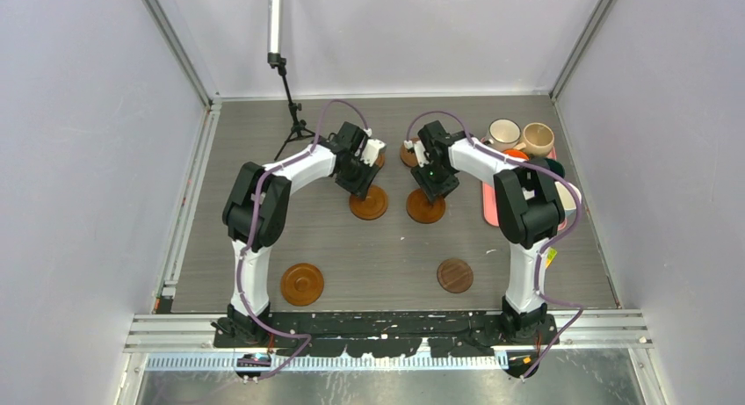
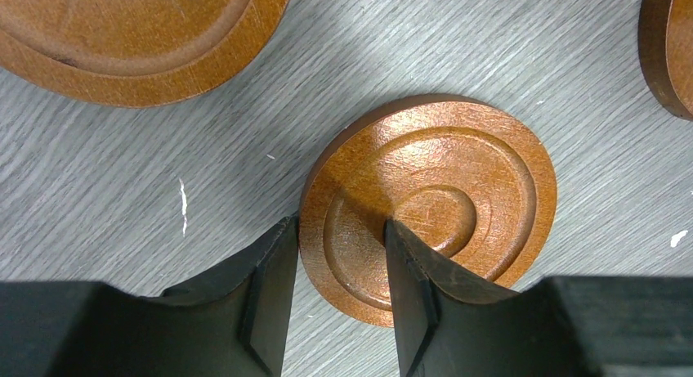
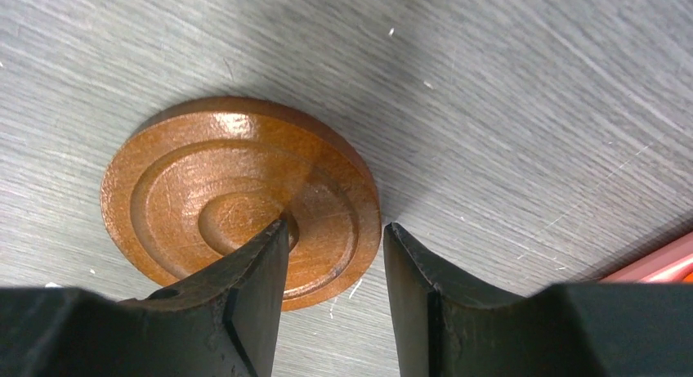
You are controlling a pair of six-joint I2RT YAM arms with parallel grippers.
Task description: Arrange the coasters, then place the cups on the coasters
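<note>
In the lower middle of the left wrist view, the left gripper (image 2: 339,226) has its two black fingers (image 2: 266,295) open astride the rim of a round reddish-brown wooden coaster with carved rings (image 2: 466,189). One finger is at the outer edge and the other sits on the top face beside the centre ring. Another reddish-brown rimmed coaster (image 2: 139,33) fills the upper left corner of that view.

In the right wrist view, the right gripper (image 3: 337,226) straddles the right rim of a second ringed reddish-brown wooden coaster (image 3: 204,197), which lies flat on the grey wood-grain table (image 3: 531,107). One finger is over the centre ring and the other is just beside the outer edge. I cannot tell whether they pinch the rim or stand just off it.

In the top view these two coasters sit side by side at the middle of the frame, apart from each other. A lone reddish-brown coaster (image 1: 301,284) lies at the lower left and a darker flat wooden disc (image 1: 454,275) at the lower right. The handled ceramic mugs (image 1: 503,134) crowd a pink rectangular tray (image 1: 486,201) at the right.
</note>
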